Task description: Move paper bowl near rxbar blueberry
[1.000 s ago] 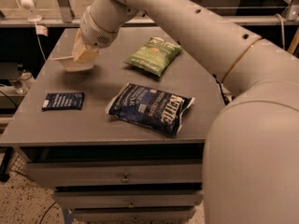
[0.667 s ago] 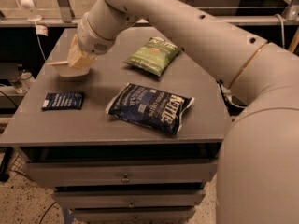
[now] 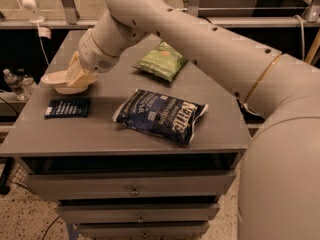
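The paper bowl (image 3: pixel 56 82) is off-white and shallow, at the table's left edge, just behind the rxbar blueberry (image 3: pixel 68 107), a flat dark navy wrapper lying near the front left. My gripper (image 3: pixel 79 76) reaches in from the upper right, and its cream fingers are shut on the bowl's right rim. The bowl sits low, at or just above the tabletop; I cannot tell if it touches.
A large dark blue Kettle chip bag (image 3: pixel 161 115) lies in the middle of the grey table (image 3: pixel 100 134). A green chip bag (image 3: pixel 161 61) lies at the back. My arm spans the right side. Drawers are below the tabletop; a water bottle (image 3: pixel 13 84) stands off the left.
My gripper has carried the paper bowl left and down toward the table's left edge, closer to the rxbar blueberry. The bags and the bar have not moved.
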Motion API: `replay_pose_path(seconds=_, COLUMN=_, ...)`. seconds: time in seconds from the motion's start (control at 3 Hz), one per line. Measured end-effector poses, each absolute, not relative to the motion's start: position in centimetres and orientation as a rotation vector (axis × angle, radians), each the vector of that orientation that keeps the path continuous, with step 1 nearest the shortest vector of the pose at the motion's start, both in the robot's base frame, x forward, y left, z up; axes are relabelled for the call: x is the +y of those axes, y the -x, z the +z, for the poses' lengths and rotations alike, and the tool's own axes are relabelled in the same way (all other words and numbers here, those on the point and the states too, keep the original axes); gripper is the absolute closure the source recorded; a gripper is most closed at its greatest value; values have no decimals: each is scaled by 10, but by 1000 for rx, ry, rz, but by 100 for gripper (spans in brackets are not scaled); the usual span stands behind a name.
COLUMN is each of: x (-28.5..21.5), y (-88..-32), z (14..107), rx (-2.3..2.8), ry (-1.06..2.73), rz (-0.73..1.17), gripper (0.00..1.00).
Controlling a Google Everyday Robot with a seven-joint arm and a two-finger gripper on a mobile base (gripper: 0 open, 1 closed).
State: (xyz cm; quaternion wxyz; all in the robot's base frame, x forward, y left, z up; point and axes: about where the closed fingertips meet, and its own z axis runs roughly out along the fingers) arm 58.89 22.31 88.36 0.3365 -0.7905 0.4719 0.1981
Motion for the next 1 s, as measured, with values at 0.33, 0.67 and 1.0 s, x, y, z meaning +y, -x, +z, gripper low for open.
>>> replay_pose_path(seconds=0.33, x=226, y=-585, z=874, rx=1232, ry=2072, rz=547, gripper=98)
replay_pose_path(seconds=0.67, x=228, y=-584, z=873, rx=1230, ry=2075, rz=549, gripper=77)
replay_pose_path(seconds=1.0, x=229, y=-583, z=872, rx=1228, ry=2078, rz=552, gripper=54)
